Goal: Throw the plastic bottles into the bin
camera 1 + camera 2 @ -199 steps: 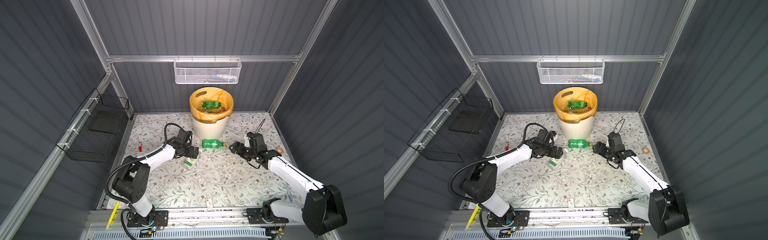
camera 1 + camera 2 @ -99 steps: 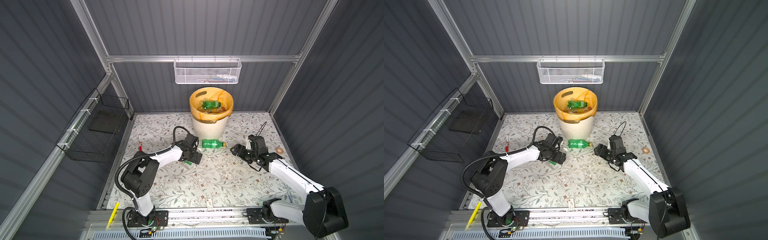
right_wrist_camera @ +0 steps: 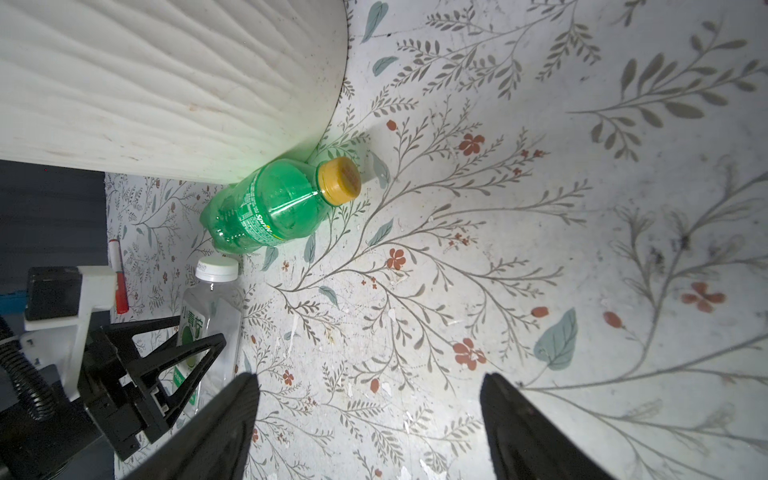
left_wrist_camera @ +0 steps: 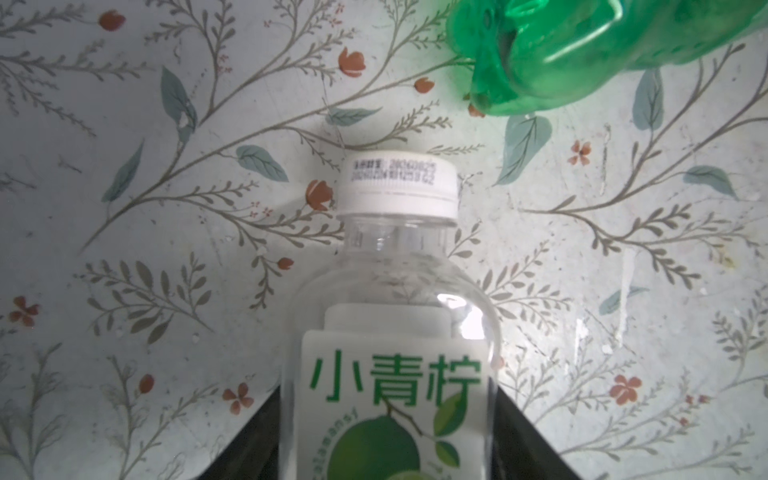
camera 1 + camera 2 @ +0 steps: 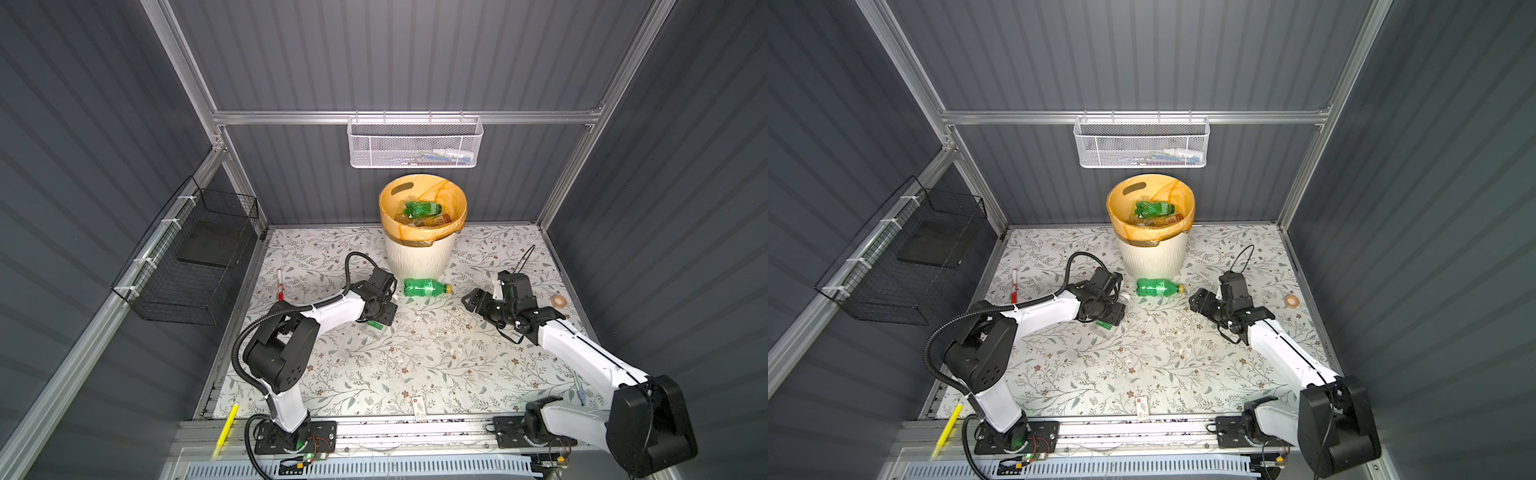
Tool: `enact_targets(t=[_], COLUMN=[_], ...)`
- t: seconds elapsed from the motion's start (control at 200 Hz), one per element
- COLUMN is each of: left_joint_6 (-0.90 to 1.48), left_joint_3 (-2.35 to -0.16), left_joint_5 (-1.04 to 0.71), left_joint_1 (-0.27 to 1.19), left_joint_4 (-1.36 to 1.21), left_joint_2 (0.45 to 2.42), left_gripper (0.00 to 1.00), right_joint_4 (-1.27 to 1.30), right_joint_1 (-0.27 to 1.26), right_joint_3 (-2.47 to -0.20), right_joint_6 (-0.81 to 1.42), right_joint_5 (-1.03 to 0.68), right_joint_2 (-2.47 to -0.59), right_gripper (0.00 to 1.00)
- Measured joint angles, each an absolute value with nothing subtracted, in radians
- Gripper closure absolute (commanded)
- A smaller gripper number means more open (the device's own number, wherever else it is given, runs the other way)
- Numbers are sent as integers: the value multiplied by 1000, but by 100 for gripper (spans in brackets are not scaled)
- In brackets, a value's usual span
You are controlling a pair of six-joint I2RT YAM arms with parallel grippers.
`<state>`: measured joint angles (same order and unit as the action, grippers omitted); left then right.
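- Left wrist view: the clear lime-drink bottle point(image 4: 395, 266) lies flat on the desk point(image 4: 124, 208), with its white cap pointing away from the wrist. The left end effector point(image 4: 388, 390) has its jaws set narrow against both sides of the labelled body. It appears to grip the bottle, which is not lifted.
- The bottle's long axis runs in line with the left end effector's reach. Its cap is near the base of the green Sprite bottle point(image 4: 582, 50) but apart from it.
- In both top views the bin point(image 5: 415, 257) stands at the back of the desk, beyond the left end effector and a little to its right. Other bottles point(image 5: 422, 208) already lie inside it.
- The green Sprite bottle lies on its side just at the foot of the bin. Its long axis runs across the desk, with the yellow cap toward the right arm.
- The right end effector point(image 3: 368, 378) holds nothing and its jaws are spread wide. It faces the cap end of the green Sprite bottle from near by.
- Judgement: the left arm's load must rise above the rim and travel back and to the right. The green Sprite bottle suits the free right arm.
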<state>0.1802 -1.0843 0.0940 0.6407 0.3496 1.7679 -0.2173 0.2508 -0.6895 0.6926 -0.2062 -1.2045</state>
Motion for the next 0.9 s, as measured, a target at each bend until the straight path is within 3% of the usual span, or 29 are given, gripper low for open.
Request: enact_targets(t=[0.19,0.635,0.785,0.901], left_joint_6=[235,442,499,538], left_joint_3=[-999,-773,-809,-1045], left_joint_5=[108,-118,-216,-309], left_joint_1=[607,174,123,132], left_joint_4=[331,221,207,239], left_joint_2=[1696,1456,1456,1484], left_gripper=[42,43,43,43], right_joint_4=[-214,-201,-180,-165], right_joint_1=[249,249,249,249], right_joint_3=[-690,-704,-704,-704], right_joint_6=[692,698,708,720], right_joint_5=[-214,-257,-274,-292], right_joint_2=[-1214,-1272,-1287,-1303], right_gripper=[15,16,16,17])
